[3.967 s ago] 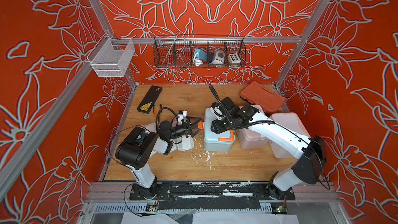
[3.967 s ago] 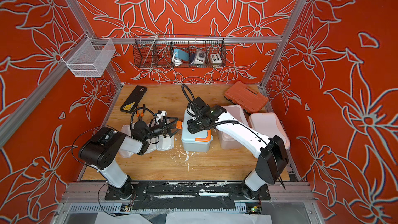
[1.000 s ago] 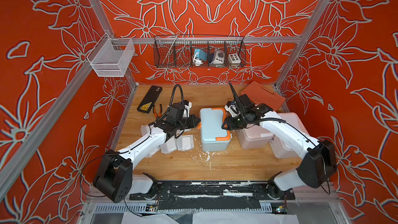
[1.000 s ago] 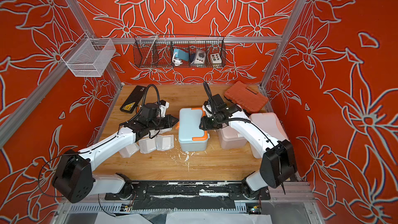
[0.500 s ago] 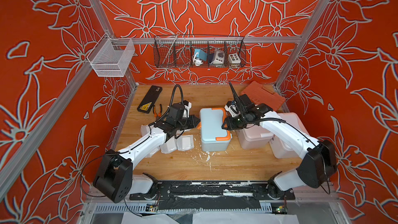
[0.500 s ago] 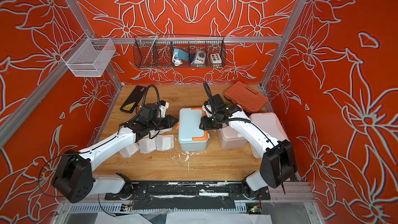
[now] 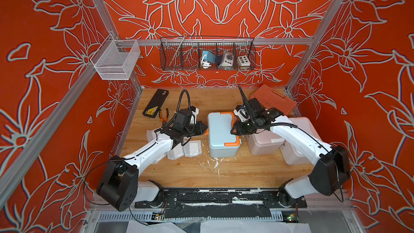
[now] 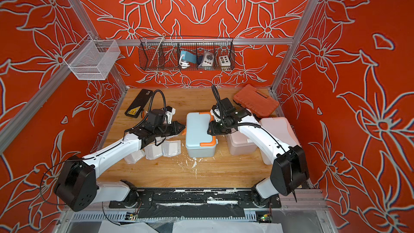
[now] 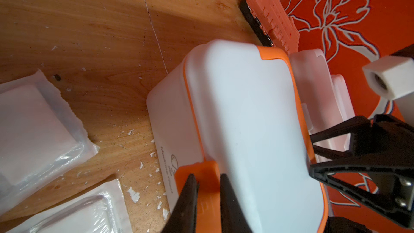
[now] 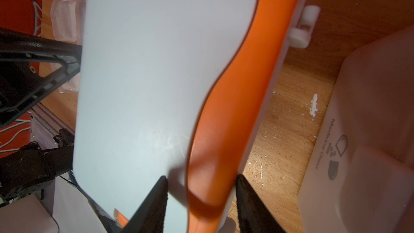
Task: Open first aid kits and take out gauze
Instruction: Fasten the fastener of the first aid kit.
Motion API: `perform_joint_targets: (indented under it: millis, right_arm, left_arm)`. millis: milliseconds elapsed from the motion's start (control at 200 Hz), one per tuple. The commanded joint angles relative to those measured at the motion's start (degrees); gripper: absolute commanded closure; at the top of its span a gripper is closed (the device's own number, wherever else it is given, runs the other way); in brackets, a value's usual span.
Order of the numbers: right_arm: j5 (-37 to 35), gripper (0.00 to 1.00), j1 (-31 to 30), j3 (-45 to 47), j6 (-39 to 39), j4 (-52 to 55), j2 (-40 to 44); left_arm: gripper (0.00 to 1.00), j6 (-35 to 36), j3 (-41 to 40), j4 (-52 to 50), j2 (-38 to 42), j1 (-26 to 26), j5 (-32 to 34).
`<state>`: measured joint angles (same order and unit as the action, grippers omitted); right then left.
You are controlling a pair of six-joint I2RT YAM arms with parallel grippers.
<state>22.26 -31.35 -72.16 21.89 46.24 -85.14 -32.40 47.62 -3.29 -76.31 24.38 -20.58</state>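
swung outward since earlier: left hand [image 9: 208,177] pinches latch [image 9: 201,168], right hand [image 10: 201,178] spread; three kits [image 7: 221,131] [image 7: 264,144] [image 7: 295,160].

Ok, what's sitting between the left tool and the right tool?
The blue box, lid down, fills that gap: both top views show the left tool at its latch side and the right tool at the opposite side.

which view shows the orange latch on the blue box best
The left wrist view: the latch sits close up in the left hand. In both top views only a sliver shows beside that hand. The right wrist view shows the lid and orange trim, hardly the latch.
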Motion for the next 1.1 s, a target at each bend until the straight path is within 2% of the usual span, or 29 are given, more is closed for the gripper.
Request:
perform_joint_targets:
  millis: [0,180,310,821,1096]
  right_arm:
    - [0.2,0.5,0.0,1.5,-0.3,1.0,-1.3]
    - [0.3,0.51,-0.1,1.4,-0.2,1.0,-1.1]
    - [0.8,0.51,0.0,1.5,-0.1,0.8,-1.2]
    - [3.4,0.51,-0.2,1.8,0.1,-0.4,-1.5]
    - [3.1,0.51,-0.2,1.9,-0.1,-0.2,-1.4]
  left_arm:
    - [0.79,-1.0,-1.4,2.1,1.7,0.2,-3.2]
    - [0.64,-2.5,-2.0,4.1,2.8,0.2,-5.4]
    - [0.59,-3.2,-2.4,5.0,2.5,0.2,-6.8]
    - [0.59,-4.4,-3.8,7.7,0.7,0.2,-9.0]
    - [0.59,-3.8,-3.5,6.1,1.8,0.2,-7.4]
